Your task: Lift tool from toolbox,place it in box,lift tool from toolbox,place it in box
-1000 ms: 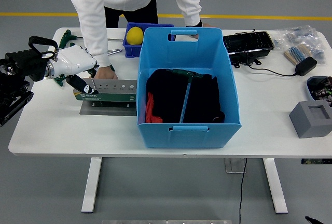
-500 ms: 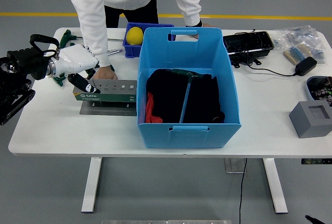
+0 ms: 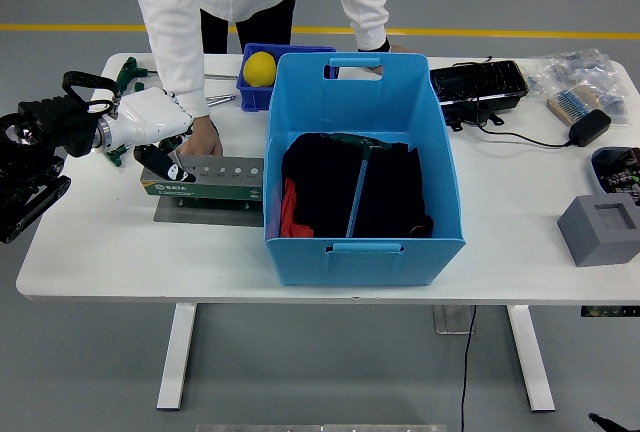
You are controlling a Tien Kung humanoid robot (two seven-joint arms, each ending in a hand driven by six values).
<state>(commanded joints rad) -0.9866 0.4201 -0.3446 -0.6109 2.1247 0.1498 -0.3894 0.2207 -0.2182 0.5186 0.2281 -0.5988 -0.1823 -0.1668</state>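
Touching the toolbox (image 3: 205, 180) left end, left hand (image 3: 150, 122) fingers (image 3: 168, 166) curl.

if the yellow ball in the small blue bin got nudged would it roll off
Probably it would roll but stay put: the yellow ball is round, yet sits inside the small blue bin, whose walls should catch it. It looks smooth, so possibly slippery to pinch.

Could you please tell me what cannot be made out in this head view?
- Whether the left robot hand grips a tool: its black fingertips show at the tool rack, but not what is between them.
- Bottom of the blue box: dark contents and its walls cover it.
- The person's hand: partly behind the robot hand.
- Right arm: outside the frame.
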